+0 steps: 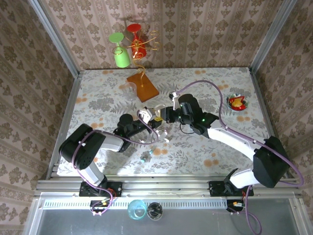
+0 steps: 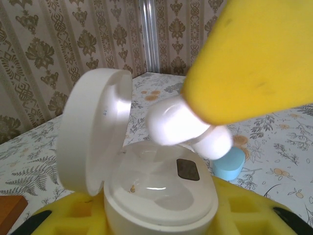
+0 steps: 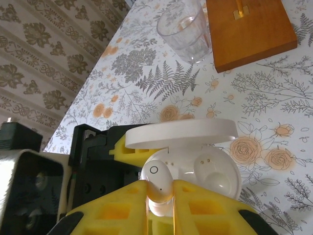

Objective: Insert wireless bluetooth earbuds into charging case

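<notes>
Top view: the left gripper and right gripper meet tip to tip at the middle of the table. The white charging case is held at the left one's tip. Behind them stands a wooden base with a clear glass just beside it. A green glass and a red glass show toward the back wall. A red bowl sits well apart at the right. Left wrist view: the left gripper's yellow pads are pressed against both sides of the case, which sits upright with its lid swung open to the left. A white earbud hangs just above the open base, under a yellow pad of the right gripper; whether it touches the case cannot be told. A light blue round item lies on the table behind. Right wrist view: the right gripper's two yellow fingers pinch the earbud between them at the near rim of the case. Both wells show their contact pins, and the lid is raised behind them.
</notes>
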Robot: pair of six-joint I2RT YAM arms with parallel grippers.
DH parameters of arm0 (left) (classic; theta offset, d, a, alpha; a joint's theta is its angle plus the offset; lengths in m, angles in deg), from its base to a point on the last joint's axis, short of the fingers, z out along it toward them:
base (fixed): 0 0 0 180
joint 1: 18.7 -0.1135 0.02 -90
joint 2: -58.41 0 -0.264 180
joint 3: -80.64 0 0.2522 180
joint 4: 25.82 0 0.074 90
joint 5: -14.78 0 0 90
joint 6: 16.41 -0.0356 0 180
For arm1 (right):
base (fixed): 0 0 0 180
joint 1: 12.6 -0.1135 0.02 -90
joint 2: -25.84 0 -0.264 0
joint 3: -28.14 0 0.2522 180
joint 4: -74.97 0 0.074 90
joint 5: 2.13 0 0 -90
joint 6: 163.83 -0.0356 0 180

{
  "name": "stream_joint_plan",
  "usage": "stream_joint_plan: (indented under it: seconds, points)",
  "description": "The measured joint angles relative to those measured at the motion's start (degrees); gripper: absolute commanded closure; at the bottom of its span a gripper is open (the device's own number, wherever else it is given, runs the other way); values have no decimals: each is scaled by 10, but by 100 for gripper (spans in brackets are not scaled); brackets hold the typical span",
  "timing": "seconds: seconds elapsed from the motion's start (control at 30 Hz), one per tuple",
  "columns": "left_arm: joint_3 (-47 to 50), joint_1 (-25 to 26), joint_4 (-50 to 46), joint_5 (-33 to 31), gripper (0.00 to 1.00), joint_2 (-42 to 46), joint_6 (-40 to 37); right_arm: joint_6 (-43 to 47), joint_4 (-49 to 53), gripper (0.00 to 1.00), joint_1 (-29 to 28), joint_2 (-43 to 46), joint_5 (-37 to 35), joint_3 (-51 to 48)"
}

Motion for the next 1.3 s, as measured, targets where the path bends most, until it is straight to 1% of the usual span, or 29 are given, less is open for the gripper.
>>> stream_joint_plan:
  seconds: [0.17,0.73,0.8,0.9,0.97,1.3]
  points:
    - [0,0,0,0,72,0,0,0,-7,80,0,-16,0,1]
    - [-4,-1,-3,-4,73,-3,0,-20,-28,82,0,-30,0,5]
    - [-6,0,-5,-5,73,-7,0,-22,-33,80,0,-34,0,5]
    - [-6,0,-5,-3,73,-9,0,-34,-40,73,0,-40,0,5]
    - [-6,0,-3,-2,73,-9,0,-36,-40,71,0,-40,0,5]
    - [-6,0,-1,0,73,-9,0,-31,-31,69,0,-31,0,4]
